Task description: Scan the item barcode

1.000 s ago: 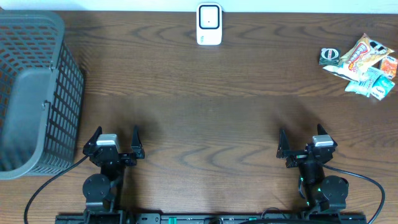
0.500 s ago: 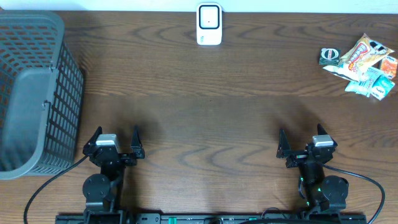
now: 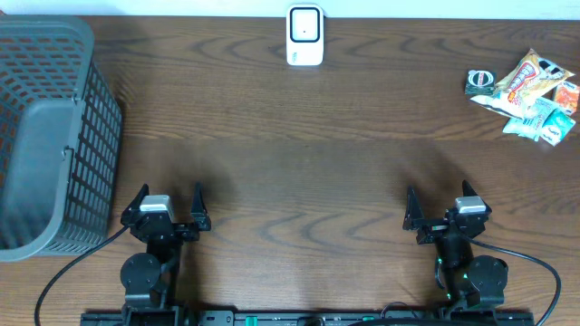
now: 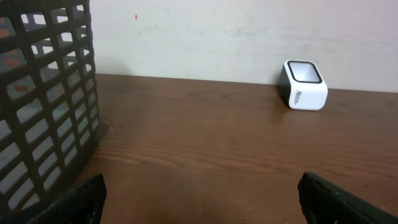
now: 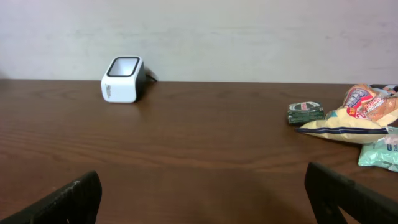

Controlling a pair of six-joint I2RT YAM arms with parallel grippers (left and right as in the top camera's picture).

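My left gripper (image 3: 169,196) rests at the near edge of the dark brown wooden table (image 3: 299,149). Its jaws are spread wide with nothing between them. In the left wrist view only bare wood shows between my two black fingertips (image 4: 74,200). My right gripper (image 3: 438,201) sits at the same near edge, well apart from the left one, and is just as wide and empty.

The items to scan lie in the far right corner. They are a pile of colourful crinkled snack packets (image 3: 536,95), with a small dark green flat pack (image 3: 480,81) just beside it on the side toward the scanner. The white box-shaped barcode scanner (image 3: 305,35) stands at the middle of the far edge, well apart from the pile and from both my grippers. A tall grey plastic mesh basket (image 3: 50,136) fills the left side of the table, near my left gripper.
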